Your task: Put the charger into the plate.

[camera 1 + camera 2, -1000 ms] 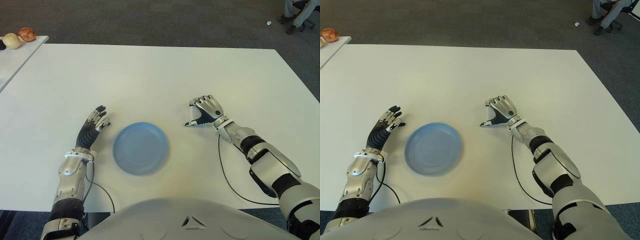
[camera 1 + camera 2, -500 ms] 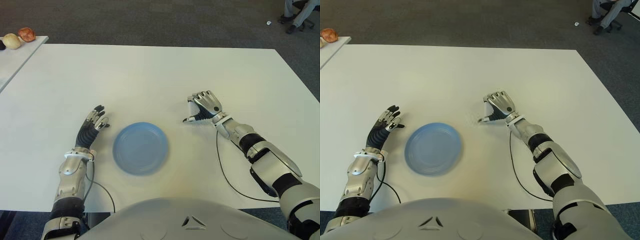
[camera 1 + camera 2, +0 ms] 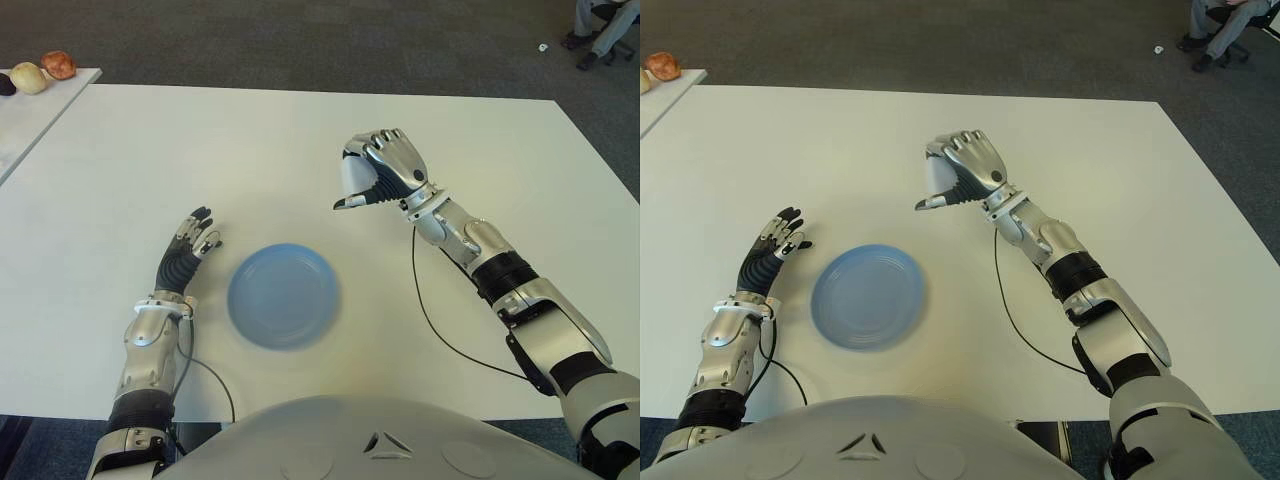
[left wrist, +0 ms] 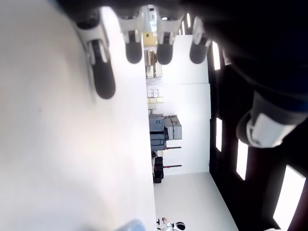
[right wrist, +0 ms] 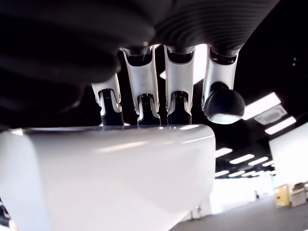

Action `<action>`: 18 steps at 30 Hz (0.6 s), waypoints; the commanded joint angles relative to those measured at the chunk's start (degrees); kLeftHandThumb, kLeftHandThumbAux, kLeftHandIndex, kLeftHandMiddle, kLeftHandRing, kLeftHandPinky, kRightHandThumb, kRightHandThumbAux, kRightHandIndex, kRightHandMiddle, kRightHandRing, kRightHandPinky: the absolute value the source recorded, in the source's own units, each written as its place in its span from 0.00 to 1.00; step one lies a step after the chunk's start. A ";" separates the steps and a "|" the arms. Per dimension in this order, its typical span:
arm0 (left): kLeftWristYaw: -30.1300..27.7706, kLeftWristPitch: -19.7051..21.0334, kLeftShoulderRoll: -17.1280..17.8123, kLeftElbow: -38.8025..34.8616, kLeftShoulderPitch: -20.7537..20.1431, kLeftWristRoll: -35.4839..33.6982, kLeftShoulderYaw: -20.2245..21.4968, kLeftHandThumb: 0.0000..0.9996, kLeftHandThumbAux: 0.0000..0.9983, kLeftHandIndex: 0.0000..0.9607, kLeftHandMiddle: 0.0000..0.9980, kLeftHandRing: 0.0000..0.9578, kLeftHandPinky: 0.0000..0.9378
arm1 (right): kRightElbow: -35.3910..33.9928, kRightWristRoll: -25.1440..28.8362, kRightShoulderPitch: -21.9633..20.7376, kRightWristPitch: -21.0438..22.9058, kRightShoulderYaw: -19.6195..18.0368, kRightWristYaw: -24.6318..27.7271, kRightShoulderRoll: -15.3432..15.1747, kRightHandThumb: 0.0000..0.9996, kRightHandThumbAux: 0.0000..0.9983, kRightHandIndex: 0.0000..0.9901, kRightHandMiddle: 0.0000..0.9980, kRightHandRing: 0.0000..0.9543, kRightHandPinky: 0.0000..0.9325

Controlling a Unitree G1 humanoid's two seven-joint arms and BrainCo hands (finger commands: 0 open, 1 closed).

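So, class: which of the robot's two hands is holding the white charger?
The right hand, raised beyond the plate, fingers curled round the charger; the left hand is open.

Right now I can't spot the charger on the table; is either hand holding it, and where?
The right hand grips the white charger, fingers wrapped over its top.

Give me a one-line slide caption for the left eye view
Right hand holds the white charger above the table, beyond the blue plate; left hand open beside it.
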 commanded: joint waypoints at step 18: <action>6.34 4.08 -5.18 6.08 -0.73 2.42 -1.19 0.00 0.53 0.03 0.05 0.02 0.00 | -23.82 6.33 7.78 13.92 -0.18 31.46 13.23 0.50 0.77 0.79 0.88 0.92 0.90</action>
